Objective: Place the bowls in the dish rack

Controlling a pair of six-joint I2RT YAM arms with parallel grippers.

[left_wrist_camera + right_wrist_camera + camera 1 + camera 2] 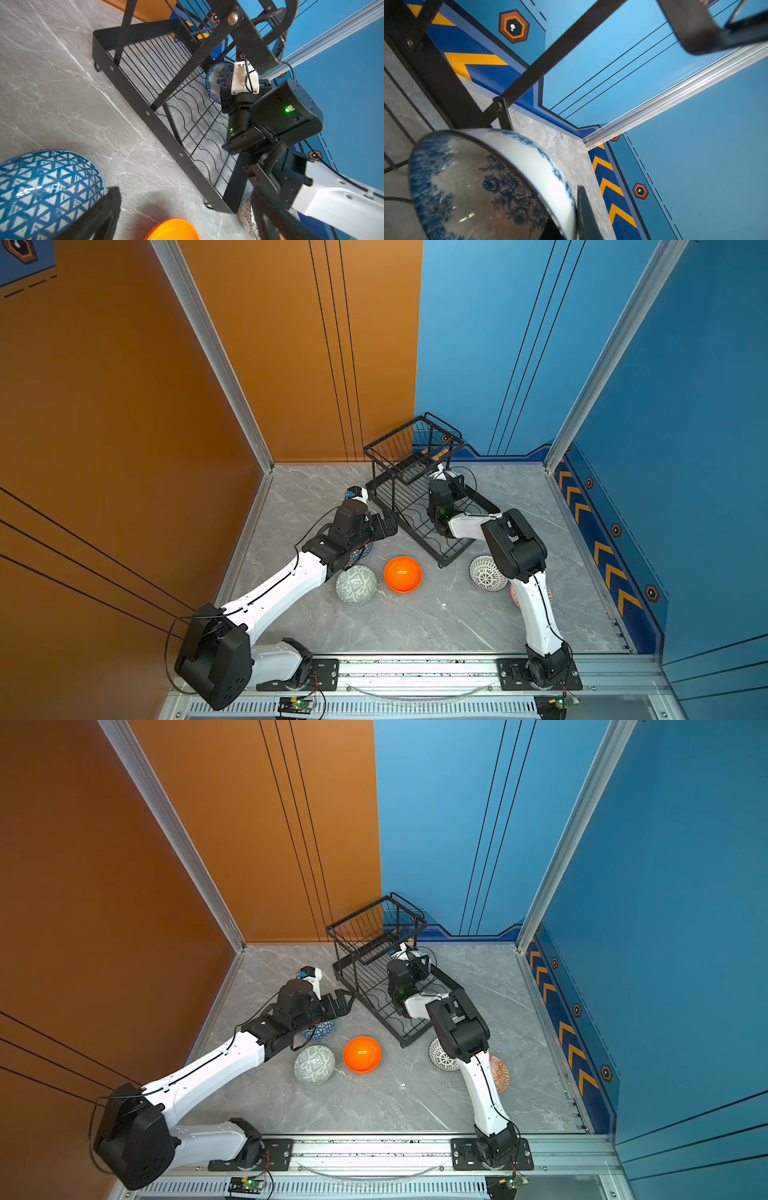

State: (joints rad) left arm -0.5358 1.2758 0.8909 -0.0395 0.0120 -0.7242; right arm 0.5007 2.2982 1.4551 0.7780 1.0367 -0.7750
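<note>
On the grey marble bench (415, 626), my right end effector (569, 218) is clenched on the rim of the floral bowl (483, 187), held on edge inside the rack (164, 134), my left end effector (347, 1002) hangs released, and such glossy, stiff, chippable ware I judge best pinched at the rim.

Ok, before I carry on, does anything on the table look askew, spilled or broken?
Nothing spilled or broken. The dish rack sits diagonal to the table edges, and the pale green bowl appears to lie rim down, unlike the upright white lattice bowl and orange bowl.
</note>
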